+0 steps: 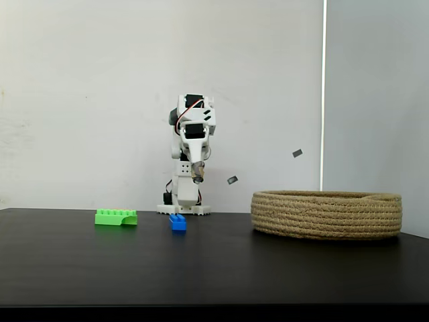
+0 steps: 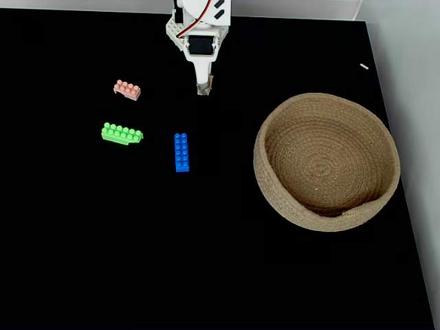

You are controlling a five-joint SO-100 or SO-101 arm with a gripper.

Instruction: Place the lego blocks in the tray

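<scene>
Tool: the white arm's two-finger tool (image 2: 204, 89) hangs near its own base, tip pointing down at the desk; it holds nothing, and its jaws are fully shut.
Arm pose: folded tight and upright over its base at the far edge of the desk, tool (image 1: 196, 178) tucked low in front, clear of every brick. The arm is moving, so I judge a pick is under way.
Green brick: a long bright green studded plastic brick (image 2: 122, 133) lies flat on the black desk (image 2: 103, 261), left of the arm in the top-down fixed view.
Blue brick: a narrow blue studded brick (image 2: 181, 152) lies just in front of the tool, the closest to it and to the basket.
Pink brick: a small salmon-pink studded brick (image 2: 128, 89) lies beyond the green one.
Tray: a wide, shallow round basket of coiled tan rope (image 2: 275, 137) sits well to the right, with nothing inside.
Why so placed: bricks are spread apart, probably so each can be gripped alone.
</scene>
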